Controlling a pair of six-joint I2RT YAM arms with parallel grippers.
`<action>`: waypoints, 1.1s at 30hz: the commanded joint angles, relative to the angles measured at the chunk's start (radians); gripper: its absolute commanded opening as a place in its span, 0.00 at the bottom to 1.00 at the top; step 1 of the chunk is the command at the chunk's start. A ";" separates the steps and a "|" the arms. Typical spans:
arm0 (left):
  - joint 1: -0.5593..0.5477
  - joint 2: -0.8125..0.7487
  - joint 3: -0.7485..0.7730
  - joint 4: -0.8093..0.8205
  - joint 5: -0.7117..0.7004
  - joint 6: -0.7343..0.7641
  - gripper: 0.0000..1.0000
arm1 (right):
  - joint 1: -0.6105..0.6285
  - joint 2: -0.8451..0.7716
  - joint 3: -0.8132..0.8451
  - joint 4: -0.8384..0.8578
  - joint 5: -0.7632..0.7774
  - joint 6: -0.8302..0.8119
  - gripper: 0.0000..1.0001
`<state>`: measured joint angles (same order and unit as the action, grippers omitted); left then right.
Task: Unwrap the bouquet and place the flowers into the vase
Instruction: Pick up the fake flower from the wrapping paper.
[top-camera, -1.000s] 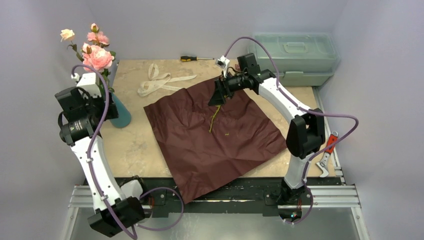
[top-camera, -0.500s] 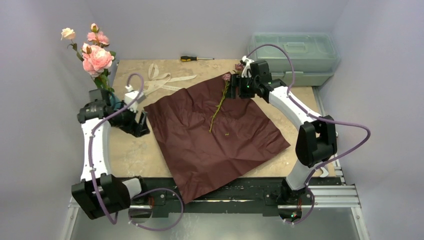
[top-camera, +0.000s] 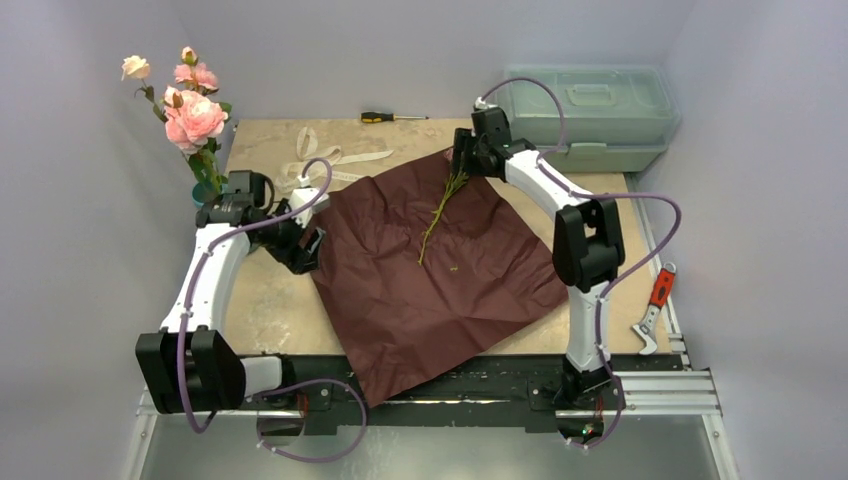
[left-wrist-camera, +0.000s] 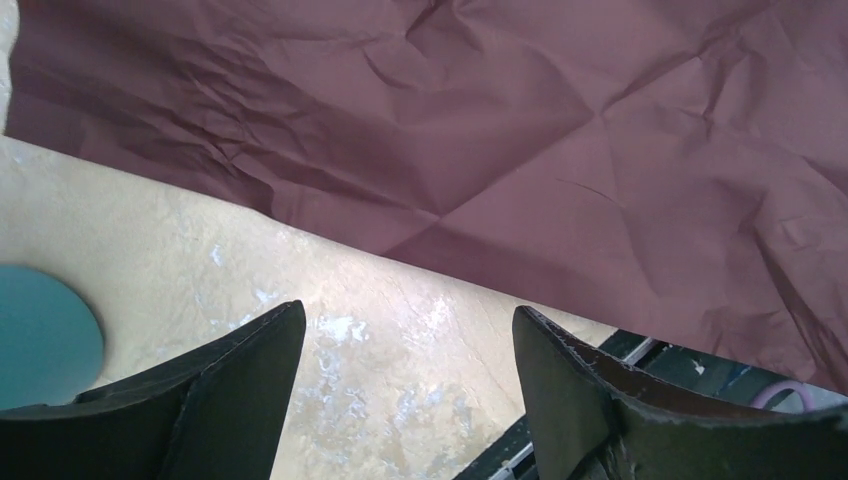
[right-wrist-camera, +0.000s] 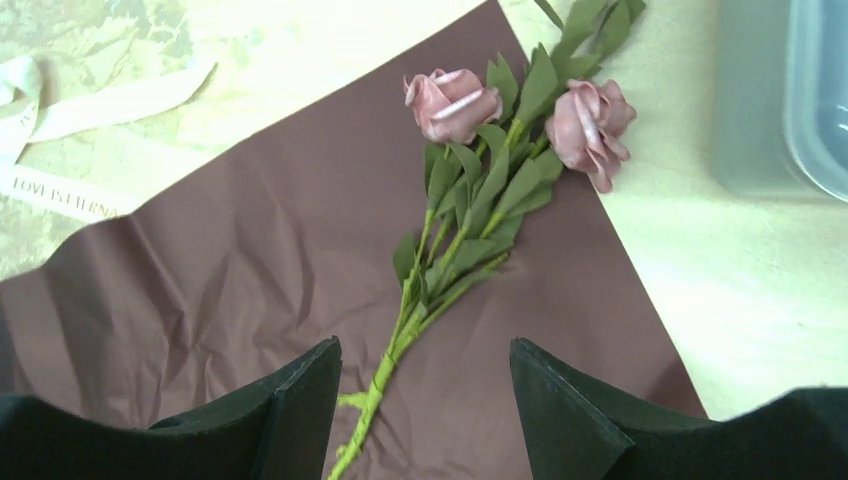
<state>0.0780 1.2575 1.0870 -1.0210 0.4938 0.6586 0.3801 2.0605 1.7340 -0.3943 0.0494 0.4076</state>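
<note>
Right wrist view gave us the relation that mattered: the last loose stem (right-wrist-camera: 450, 250) lay flat on the maroon wrapping paper (right-wrist-camera: 230, 270), its two dusky-rose blooms at the paper's far right edge. Its long axis ran from those blooms back toward the camera and passed between the fingers of the right gripper (right-wrist-camera: 423, 350). The jaws stood apart, one on each side of the stem's lower part, clamped on nothing. Their closing line lay across the stem, not along it, which we judged the right alignment for a pinch. How high the fingers stood above the paper we could not tell.

From the top external view, the stem (top-camera: 437, 205) pointed from the far side of the paper toward its middle, leaning slightly left as it came near. The right arm was plainly the nearer one. It reached far across the table, elbow raised, with the right gripper (top-camera: 462, 160) tipped down over the bloom end.

The left gripper (top-camera: 305, 250) was released too (nothing lay between its fingers) and sat well above the bare table (top-camera: 270, 300), just beside the paper's left edge. The left arm stretched out along the left side with its wrist turned right.

The other flowers (top-camera: 195, 115) stood upright in the teal vase (top-camera: 205, 190) at the far left, well apart from the loose stem. We judged the task nearly done, with this one stem left to carry leftward.
</note>
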 joint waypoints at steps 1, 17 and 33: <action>-0.033 0.011 0.062 0.056 -0.033 -0.025 0.76 | 0.017 0.071 0.122 0.022 0.099 0.031 0.66; -0.070 0.091 0.209 0.055 -0.044 -0.087 0.77 | 0.041 0.305 0.226 0.032 0.133 0.082 0.61; -0.069 0.195 0.353 0.138 0.025 -0.216 0.78 | 0.045 0.150 0.183 0.018 0.060 0.143 0.07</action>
<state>0.0124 1.4258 1.3632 -0.9409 0.4492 0.5083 0.4198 2.3501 1.9198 -0.3847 0.1452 0.5171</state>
